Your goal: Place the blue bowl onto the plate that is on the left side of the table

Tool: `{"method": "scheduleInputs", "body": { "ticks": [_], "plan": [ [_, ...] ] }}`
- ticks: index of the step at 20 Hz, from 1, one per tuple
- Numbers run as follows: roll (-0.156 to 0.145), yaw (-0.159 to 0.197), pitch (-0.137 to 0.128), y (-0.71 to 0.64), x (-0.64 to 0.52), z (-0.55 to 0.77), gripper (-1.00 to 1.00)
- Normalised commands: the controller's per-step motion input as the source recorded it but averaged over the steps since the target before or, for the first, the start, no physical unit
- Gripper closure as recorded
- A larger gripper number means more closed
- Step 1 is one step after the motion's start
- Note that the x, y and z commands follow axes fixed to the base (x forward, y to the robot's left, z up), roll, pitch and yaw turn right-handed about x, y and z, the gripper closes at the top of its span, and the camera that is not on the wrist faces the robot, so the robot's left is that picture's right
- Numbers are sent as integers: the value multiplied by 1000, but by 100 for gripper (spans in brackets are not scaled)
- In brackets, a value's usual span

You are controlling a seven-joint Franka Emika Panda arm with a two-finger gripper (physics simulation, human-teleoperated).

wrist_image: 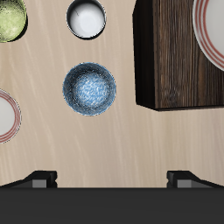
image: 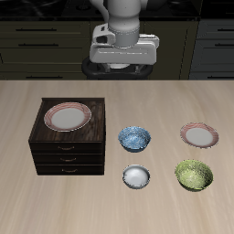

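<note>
The blue bowl (image: 134, 138) stands upright on the table near its middle, blue outside and mottled blue-and-white inside; it also shows in the wrist view (wrist_image: 89, 88). The plate on the left side of the table (image: 198, 135) is white with a pink rim and lies flat and empty beside the bowl; part of it shows in the wrist view (wrist_image: 4, 115). My gripper (image: 122, 66) hangs high above the table's back, open and empty, well away from the bowl. In the wrist view my gripper (wrist_image: 114, 182) shows wide-set fingertips (wrist_image: 39, 179).
A dark wooden drawer cabinet (image: 46, 146) carries a second pink-rimmed plate (image: 69, 116) on its top. A small white-grey bowl (image: 135, 175) and an olive-green bowl (image: 194, 175) stand nearer the table's front edge.
</note>
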Motion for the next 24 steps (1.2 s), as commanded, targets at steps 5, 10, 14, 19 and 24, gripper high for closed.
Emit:
{"method": "scheduleInputs", "body": {
  "ticks": [5,10,14,19,24],
  "plan": [
    [2,-6,9,63,329,34,-100],
    [0,-10,0,92,256,65,-100],
    [14,-7,19,200,283,-30,-100],
    [26,-16,24,219,232,-72,-100],
    [15,-3,4,205,182,-64,-100]
  ]
}}
